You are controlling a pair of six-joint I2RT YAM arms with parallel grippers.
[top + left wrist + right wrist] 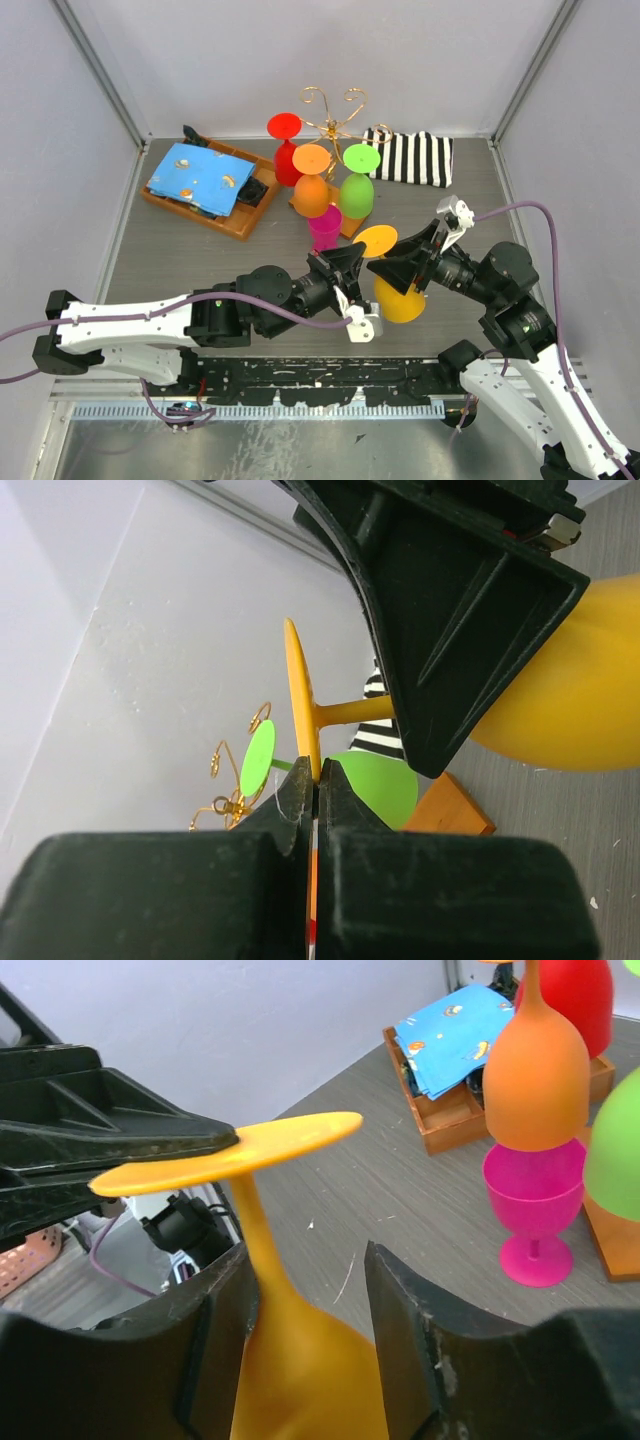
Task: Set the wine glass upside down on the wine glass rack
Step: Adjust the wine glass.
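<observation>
Left wrist view: the left claw (315,780) is pinched tight on the rim of the foot of the yellow glass (303,715), with no gap between its jaws. The glass is inverted, foot up and bowl down, between the two arms on the near side of the table (200,260).

The right claw (308,1260) straddles the stem just above the bowl. Its jaws stand partly apart, and a gap shows between the stem and one finger (400,1300).

Behind, well apart from the yellow glass, the rack (333,125) stands at the back of the table. A red glass (285,150), an orange glass (312,185) and a green glass (357,185) hang on it upside down. A pink glass (324,228) stands upright just in front of its base. A tray (245,225) with a blue cloth (200,175) lies left of the rack, and a striped cloth (410,157) lies to its right.
</observation>
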